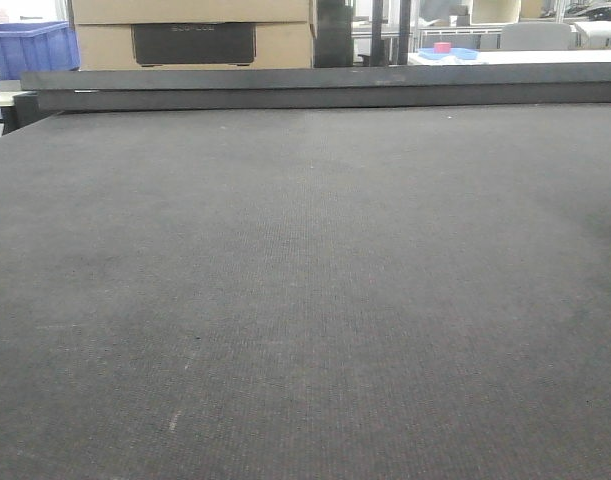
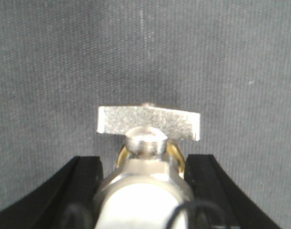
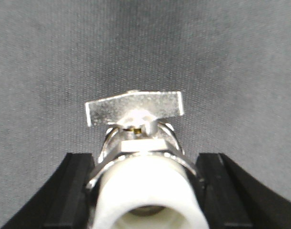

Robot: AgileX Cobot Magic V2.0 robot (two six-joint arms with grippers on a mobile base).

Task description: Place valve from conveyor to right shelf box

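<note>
The conveyor [image 1: 305, 300] fills the front view as a wide dark grey woven belt, with no valve and no arm on it there. In the left wrist view a silver valve [image 2: 147, 126] with a brass ring and a flat handle sits between the black fingers of my left gripper [image 2: 145, 160], which is shut on its body above the belt [image 2: 64, 62]. The right wrist view shows another silver valve [image 3: 135, 112], white-ended, held the same way by my right gripper [image 3: 145, 155], shut on it over the belt [image 3: 221, 57]. The right shelf box is out of view.
A dark raised edge [image 1: 325, 88] runs along the belt's far side. Behind it stand a blue crate [image 1: 30, 45] at the left, stacked cardboard boxes [image 1: 190, 35] in the middle, and a table with a pink item on a blue tray [image 1: 442, 48] at the right.
</note>
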